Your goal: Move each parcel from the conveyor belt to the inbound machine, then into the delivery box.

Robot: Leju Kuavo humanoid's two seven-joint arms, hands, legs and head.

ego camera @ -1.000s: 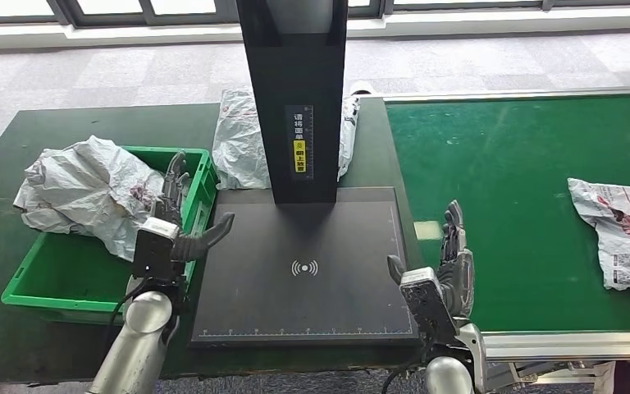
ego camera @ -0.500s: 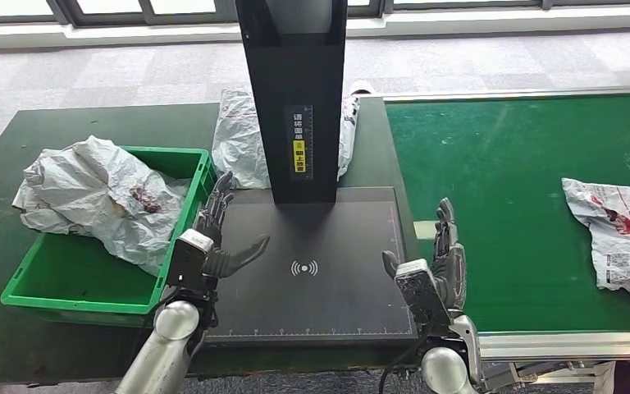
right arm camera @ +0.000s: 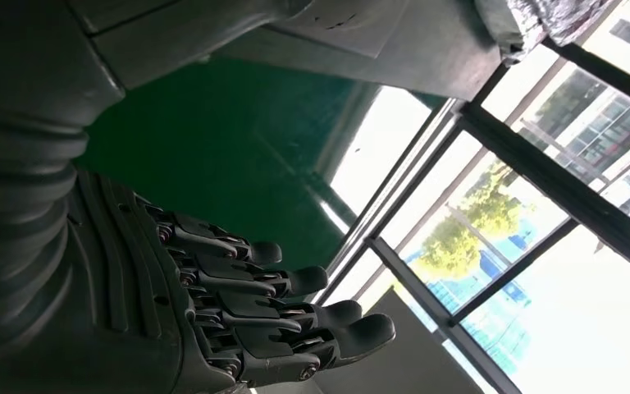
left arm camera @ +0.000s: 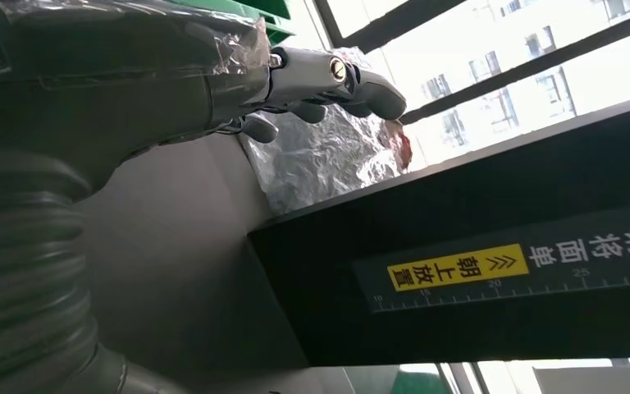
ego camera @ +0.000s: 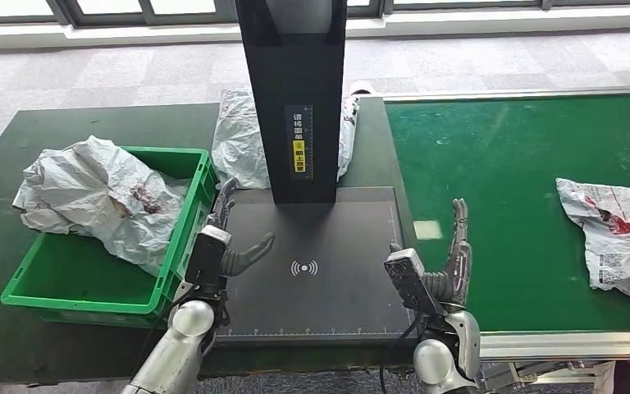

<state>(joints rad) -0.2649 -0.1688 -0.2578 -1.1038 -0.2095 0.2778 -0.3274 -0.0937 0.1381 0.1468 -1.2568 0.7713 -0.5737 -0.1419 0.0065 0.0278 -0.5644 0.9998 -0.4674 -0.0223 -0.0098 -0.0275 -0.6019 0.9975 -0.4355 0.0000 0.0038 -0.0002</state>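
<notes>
parcel (ego camera: 615, 238) is seen on the belt (ego camera: 500, 164), well apart from right hand (ego camera: 443, 271) | right fingers (ego camera: 459, 238) spread, nothing held | left hand (ego camera: 225, 246) spread, empty, over scanner plate (ego camera: 312, 271)

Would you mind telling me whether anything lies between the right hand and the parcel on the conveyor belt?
Nothing visible does. The right hand hangs open at the belt's near left edge, and only bare green conveyor belt lies between it and the parcel near the right edge of the head view.
</notes>
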